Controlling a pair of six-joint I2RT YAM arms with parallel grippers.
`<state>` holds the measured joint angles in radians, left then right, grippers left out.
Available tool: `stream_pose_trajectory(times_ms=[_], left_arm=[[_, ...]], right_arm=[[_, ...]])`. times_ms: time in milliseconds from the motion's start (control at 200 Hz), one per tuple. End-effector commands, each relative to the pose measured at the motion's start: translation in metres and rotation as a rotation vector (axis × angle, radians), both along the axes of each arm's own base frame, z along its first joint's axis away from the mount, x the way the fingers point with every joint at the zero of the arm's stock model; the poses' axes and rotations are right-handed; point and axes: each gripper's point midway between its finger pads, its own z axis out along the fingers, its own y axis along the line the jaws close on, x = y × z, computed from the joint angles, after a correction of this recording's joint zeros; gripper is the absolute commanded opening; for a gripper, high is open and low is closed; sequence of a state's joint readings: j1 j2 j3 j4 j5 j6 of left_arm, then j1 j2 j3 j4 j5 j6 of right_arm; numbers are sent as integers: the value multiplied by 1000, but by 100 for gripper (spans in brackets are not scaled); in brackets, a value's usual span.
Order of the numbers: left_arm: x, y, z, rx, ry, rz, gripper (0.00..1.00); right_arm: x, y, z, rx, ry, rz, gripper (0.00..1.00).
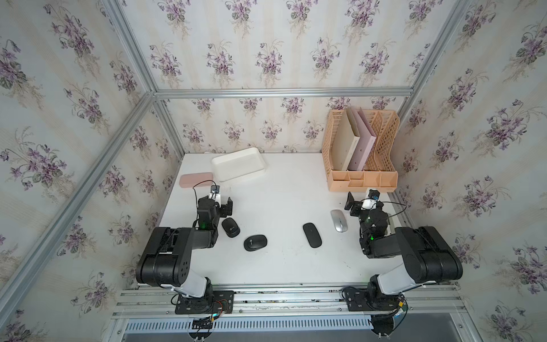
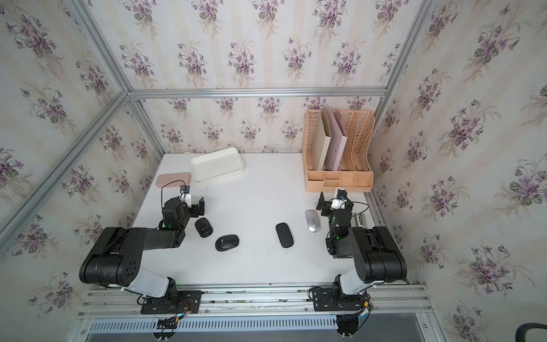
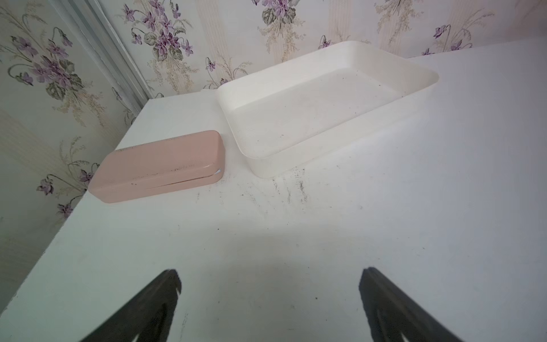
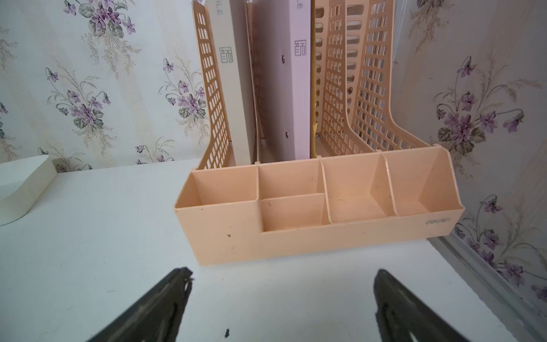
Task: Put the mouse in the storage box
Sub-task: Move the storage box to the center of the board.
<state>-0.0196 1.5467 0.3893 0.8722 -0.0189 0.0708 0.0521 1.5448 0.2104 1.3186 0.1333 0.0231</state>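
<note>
The pink case (image 1: 196, 179) lies closed just left of the storage box (image 1: 238, 164), with a narrow strip of table (image 1: 281, 266) between them. The storage box sits toward the back wall, turned at an angle. The left wrist view shows its floor flecked with dark specks.

In front of the box, on its near side, is the left gripper (image 3: 270, 275). Its fingers (image 3: 154, 308) are spread wide, with bare table between them and nothing in their grasp.

Four mice lie on the table in a loose row, all outside the box and nearer the arms than it is. The rounded black mouse (image 1: 230, 227) is closest to the box and just beside the left arm's wrist; whether the two touch is hard to tell from above. The oval black mouse (image 1: 255, 242) lies a little further from the box and slightly to the right. The slim black mouse (image 1: 312, 235) is well apart from the box, further right. The silver mouse (image 1: 339, 220) is the farthest of the four.

Just beyond the silver mouse is the right gripper (image 4: 282, 274), its fingers (image 4: 399, 305) also wide apart over bare table.

Far to the right of the box, the peach file rack (image 1: 361, 151) stands against the back wall. A beige binder (image 1: 344, 145) and a lilac binder (image 1: 361, 148) stand in it, on the side nearer the box.
</note>
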Motion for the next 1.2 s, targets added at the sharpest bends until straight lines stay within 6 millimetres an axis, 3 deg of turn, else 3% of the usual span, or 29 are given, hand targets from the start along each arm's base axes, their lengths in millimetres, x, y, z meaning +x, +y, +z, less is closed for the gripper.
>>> stream_pose_trajectory(times_ms=[0, 355, 435, 480, 544, 619, 719, 799, 874, 1069, 1199], left_arm=[[2, 0, 5, -4, -18, -3, 99], [3, 2, 7, -20, -24, -6, 99], [1, 8, 30, 41, -11, 81, 99], [-2, 0, 58, 80, 4, 75, 99], [0, -12, 102, -32, -50, 63, 99], [9, -45, 141, -176, -65, -65, 99], [30, -99, 159, -115, 56, -212, 99], [54, -137, 139, 5, 222, -275, 99], [78, -158, 122, 36, 357, -313, 99], [144, -178, 101, 33, 494, -283, 99], [173, -193, 77, -13, 566, -282, 100]], right_arm=[[0, 2, 2, -1, -8, 8, 100], [0, -2, 2, 5, -7, -16, 100], [-6, -15, 11, 15, -16, -107, 100], [-9, -18, 24, 19, -16, -123, 99], [-13, -17, 50, 61, -52, -116, 97], [-14, 3, 78, 137, -91, -6, 94], [0, 41, 95, 169, -39, 193, 93], [15, 52, 88, 149, 90, 206, 93], [19, 54, 83, 129, 152, 185, 93], [1, 49, 85, 150, 74, 160, 93], [-8, 42, 86, 148, 37, 125, 93]])
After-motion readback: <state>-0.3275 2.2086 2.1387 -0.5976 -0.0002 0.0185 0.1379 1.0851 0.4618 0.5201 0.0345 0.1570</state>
